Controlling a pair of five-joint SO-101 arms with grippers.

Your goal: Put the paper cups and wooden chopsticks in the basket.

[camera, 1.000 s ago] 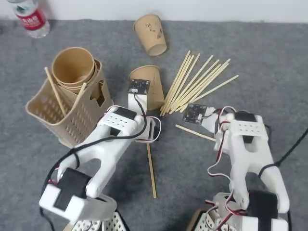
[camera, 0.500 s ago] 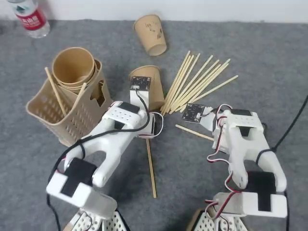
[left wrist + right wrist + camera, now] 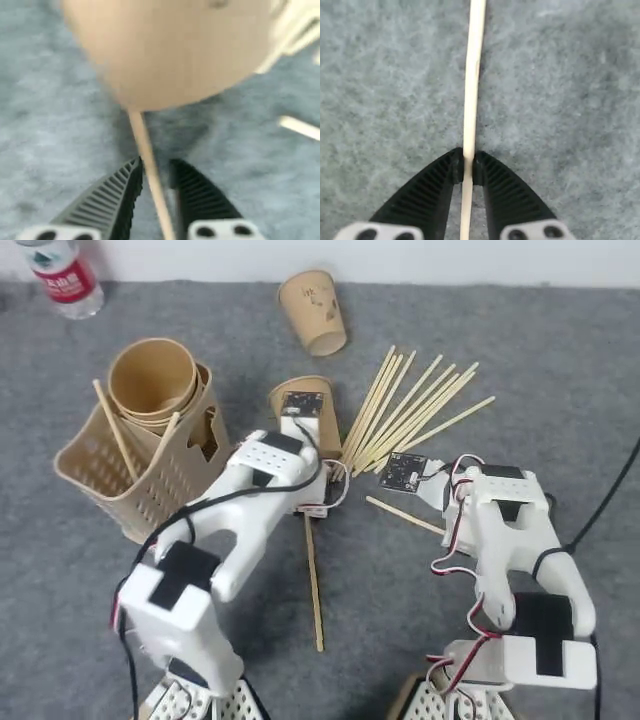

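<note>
**A:** Your left arm has pushed forward since a second ago. The left claw [image 3: 155, 167] is now just beside the tipped cup [image 3: 326, 435] in the middle of the grey carpet [image 3: 560, 370]. I can't tell if they touch.

**B:** And the right arm?

**A:** It has hardly moved in the last half second. The right claw [image 3: 467, 167] is pinched tight on the short stick [image 3: 395, 511]. That stick lies flat on the carpet, between the middle and the right edge.

**B:** What is the left claw holding?

**A:** Nothing yet. It is open just a little, and the long stick [image 3: 314, 590] runs between its two sides. The far end of that stick seems to stop right at the cup.

**B:** So what could go wrong for you?

**A:** If you push on, I think the claw will bump the cup. Then the cup may roll off toward the pile of sticks [image 3: 410, 415]. If you close now, you grab the long stick near one end. It may tip down and slip out when you lift.

**B:** And on the right?

**A:** The basket [image 3: 150, 495] stands near the left edge of the carpet. It has cups and two sticks in it. Your right arm would have to reach past your left arm to get there. They could bump, and the short stick could fall.
</note>
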